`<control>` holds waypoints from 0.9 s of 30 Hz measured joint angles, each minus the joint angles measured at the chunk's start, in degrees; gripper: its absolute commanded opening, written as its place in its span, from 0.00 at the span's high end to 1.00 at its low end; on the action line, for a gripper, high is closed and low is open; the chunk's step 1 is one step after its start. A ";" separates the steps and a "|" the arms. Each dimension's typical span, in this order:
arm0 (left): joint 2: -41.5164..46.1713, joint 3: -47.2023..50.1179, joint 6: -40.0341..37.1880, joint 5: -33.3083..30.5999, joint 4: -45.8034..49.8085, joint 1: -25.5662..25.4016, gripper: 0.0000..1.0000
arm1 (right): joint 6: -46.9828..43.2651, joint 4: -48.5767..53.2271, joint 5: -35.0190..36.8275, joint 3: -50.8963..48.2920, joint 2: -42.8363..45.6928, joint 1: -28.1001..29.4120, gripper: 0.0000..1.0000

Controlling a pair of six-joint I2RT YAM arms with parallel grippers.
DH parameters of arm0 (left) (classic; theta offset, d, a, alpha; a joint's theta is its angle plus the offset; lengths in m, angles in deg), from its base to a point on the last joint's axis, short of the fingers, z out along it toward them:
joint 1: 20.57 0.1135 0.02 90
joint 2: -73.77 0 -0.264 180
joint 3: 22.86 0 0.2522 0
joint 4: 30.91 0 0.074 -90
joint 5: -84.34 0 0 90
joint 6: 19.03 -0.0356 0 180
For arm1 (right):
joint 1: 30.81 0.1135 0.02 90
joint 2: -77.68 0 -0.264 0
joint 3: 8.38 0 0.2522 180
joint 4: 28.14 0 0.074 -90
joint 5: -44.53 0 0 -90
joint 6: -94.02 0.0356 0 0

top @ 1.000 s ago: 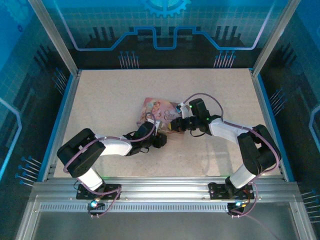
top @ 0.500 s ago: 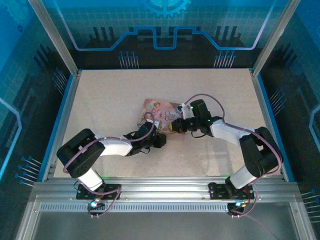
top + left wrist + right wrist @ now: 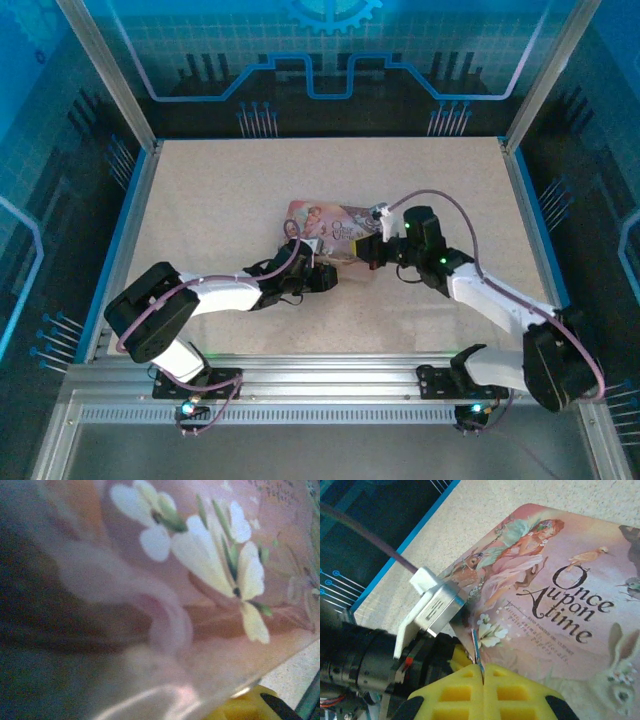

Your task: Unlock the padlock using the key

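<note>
In the right wrist view my right gripper (image 3: 482, 674) is shut on the key (image 3: 476, 646), a thin metal blade standing up from between the yellow fingers (image 3: 520, 690). The blade's tip is in the air above the pink picture tin (image 3: 555, 595). My left gripper (image 3: 325, 270) is at the middle of the tin's near edge; one of its yellow fingers (image 3: 458, 656) shows beside the key. The left wrist view is a blur of the tin's flower print (image 3: 210, 565) with a yellow finger (image 3: 250, 707) at the bottom. The padlock is hidden.
The left arm's silver wrist camera (image 3: 437, 607) hangs just left of the key. Speckled tabletop (image 3: 220, 200) spreads around the tin, bounded by blue rails (image 3: 125, 240) and dark side walls. Both arm bases (image 3: 195, 385) stand at the near edge.
The right arm has swung its elbow out to the right and low, and its gripper shifted slightly right at the tin. The left arm has barely moved.
</note>
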 measured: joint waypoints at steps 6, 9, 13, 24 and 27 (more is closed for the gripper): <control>0.00 -0.63 3.67 1.64 0.96 0.24 0.73 | -1.60 -2.05 5.40 -10.05 8.96 3.50 1.00; 0.11 -0.74 5.29 2.01 1.05 0.46 0.73 | -1.60 -4.22 8.46 -15.63 12.31 6.16 1.00; 0.48 -0.76 6.82 2.29 1.22 0.55 0.73 | -1.70 -7.41 11.85 -21.64 14.05 9.14 1.00; 1.18 -1.64 9.18 2.97 2.43 0.59 0.74 | -4.94 -21.55 13.84 -24.70 3.41 12.44 1.00; 1.29 -2.03 9.38 3.15 2.58 0.59 0.74 | -6.10 -26.38 13.27 -24.70 -1.51 12.52 1.00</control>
